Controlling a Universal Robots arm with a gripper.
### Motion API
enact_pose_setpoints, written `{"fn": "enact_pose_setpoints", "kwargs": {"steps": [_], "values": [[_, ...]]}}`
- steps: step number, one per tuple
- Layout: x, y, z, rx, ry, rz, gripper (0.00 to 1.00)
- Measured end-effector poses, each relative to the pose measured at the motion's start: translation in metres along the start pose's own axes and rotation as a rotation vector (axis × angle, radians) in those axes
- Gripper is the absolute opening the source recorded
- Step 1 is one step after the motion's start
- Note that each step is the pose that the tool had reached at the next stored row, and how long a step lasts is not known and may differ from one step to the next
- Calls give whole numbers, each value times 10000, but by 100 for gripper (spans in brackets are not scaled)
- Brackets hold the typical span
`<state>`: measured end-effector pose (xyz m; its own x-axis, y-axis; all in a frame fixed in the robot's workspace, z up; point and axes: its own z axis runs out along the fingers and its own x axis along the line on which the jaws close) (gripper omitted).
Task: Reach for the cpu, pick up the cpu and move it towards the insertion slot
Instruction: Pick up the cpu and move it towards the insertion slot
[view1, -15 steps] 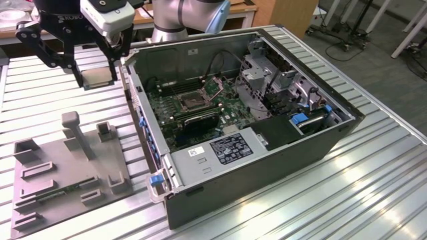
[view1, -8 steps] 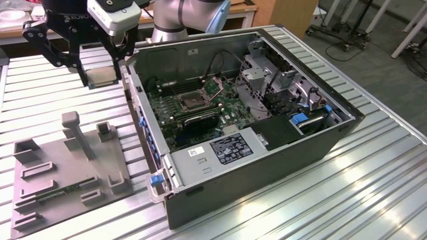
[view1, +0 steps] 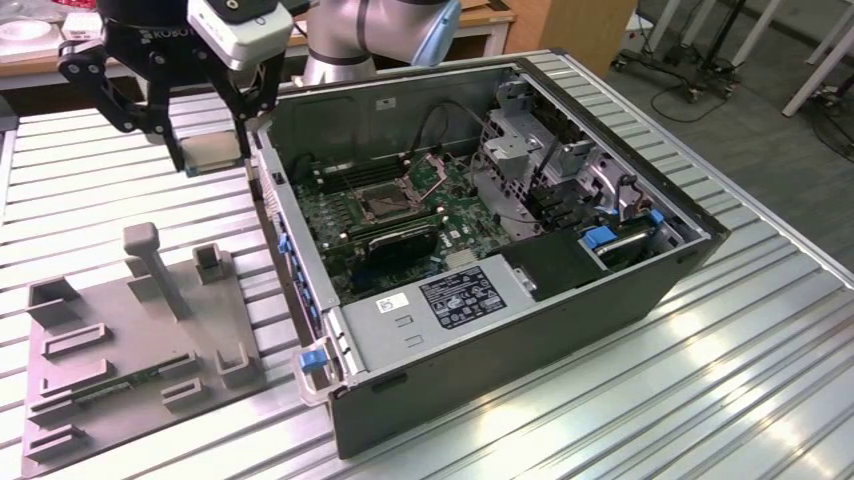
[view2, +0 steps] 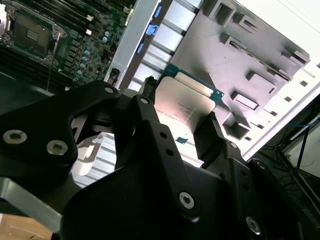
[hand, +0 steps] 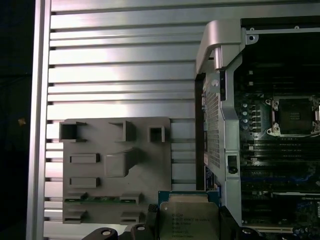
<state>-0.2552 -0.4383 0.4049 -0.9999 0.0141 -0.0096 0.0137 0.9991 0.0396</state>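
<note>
one thin, stiff, light cpu (view2: 187, 102) sits pinched by its edges in the claw (view1: 211, 152), held above the surface beside the open case; its fragile underside looks best left untouched. insertion slot (view1: 384, 200) lies well apart.

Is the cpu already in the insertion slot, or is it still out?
Out. The gripper holds the cpu above the table, outside the case; the insertion slot on the motherboard is empty.
</note>
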Motion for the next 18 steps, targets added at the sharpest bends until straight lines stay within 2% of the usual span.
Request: {"fn": "enact_pose_setpoints", "kwargs": {"steps": [18], "values": [[-166,2,3,1,0,0,55]]}}
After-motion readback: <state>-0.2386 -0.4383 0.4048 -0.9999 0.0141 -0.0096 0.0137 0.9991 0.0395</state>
